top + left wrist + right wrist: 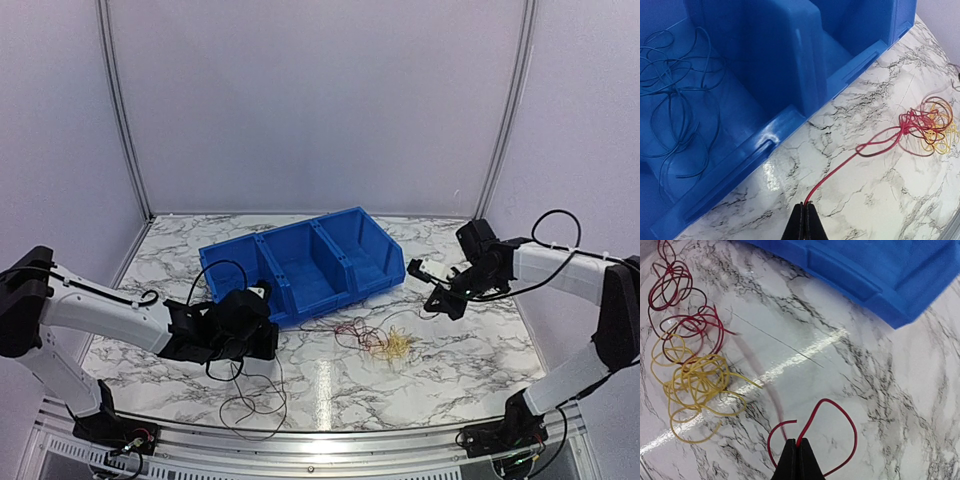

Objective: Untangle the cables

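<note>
A tangle of red cable and yellow cable lies on the marble table in front of the blue bin. My left gripper is shut on one end of a red cable, which runs right to the red and yellow bundle. My right gripper is shut on a loop of red cable just above the table. The red loops and yellow loops lie to its left. Dark blue cables lie inside the bin's left compartment.
The blue bin has three compartments and stands at the back middle, its front lip close to my left gripper. Thin dark wire loops lie near the table's front edge. Grey walls close in the table.
</note>
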Robot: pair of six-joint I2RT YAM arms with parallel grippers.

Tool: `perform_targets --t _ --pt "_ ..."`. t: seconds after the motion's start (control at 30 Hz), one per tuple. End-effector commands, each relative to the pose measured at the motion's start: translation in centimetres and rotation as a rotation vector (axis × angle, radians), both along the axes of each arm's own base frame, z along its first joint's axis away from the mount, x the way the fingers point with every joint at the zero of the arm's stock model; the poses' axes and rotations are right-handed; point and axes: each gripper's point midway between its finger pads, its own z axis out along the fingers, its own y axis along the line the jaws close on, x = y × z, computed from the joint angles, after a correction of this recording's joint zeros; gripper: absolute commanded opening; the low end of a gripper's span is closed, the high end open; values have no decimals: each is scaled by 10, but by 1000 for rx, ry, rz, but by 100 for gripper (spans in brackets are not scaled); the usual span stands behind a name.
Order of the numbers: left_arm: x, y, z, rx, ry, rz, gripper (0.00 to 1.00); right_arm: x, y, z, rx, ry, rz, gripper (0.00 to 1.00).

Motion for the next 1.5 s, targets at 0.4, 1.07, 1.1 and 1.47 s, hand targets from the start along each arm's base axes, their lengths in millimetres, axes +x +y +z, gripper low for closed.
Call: perform_targets --t 0.4,1.07,1.1,1.47 --pt "-9 47 11 105 -48 39 0 92 -156 73 -134 -339 -621 0" --pt "-29 130 43 151 -92 165 0 123 -321 105 -312 -488 -1054 0" --pt "-31 136 43 164 -88 180 0 124 -323 105 -321 -493 -1055 0" --pt "-49 229 75 118 -139 465 0 132 -344 92 -423 -510 -1101 0"
